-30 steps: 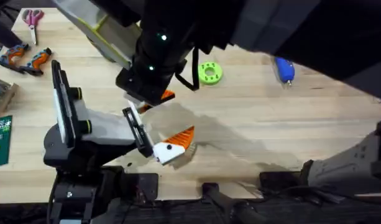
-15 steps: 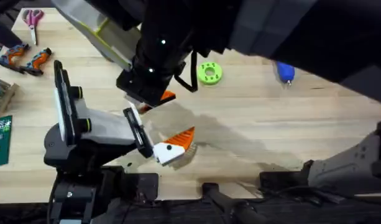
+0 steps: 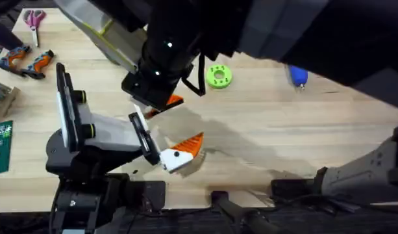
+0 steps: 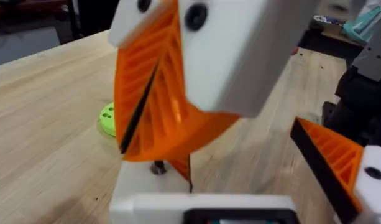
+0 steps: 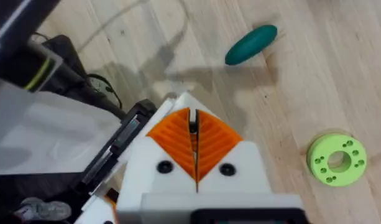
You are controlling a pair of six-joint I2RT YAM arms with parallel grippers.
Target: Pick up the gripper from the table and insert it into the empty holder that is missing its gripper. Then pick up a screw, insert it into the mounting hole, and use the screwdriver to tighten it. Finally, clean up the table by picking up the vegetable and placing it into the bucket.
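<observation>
Nothing is shifting since a second ago: my right hand (image 5: 192,115) is staying clenched near my left hand (image 3: 179,151), whose grip I cannot tell. The vegetable (image 5: 251,43) is lying untouched on the worktop (image 3: 263,130), so cleanup is waiting.

Pale wooden table (image 5: 314,93) — matt, visibly grained — under a smooth plastic vegetable (image 5: 251,44) (slightly glossy) and ribbed orange pads (image 5: 178,138).

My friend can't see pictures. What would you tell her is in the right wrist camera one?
The right gripper, white with orange ribbed pads pressed together, hangs over a light wooden table. A dark green toy vegetable lies on the wood beyond it, and a lime-green disc with holes lies off to one side.
</observation>
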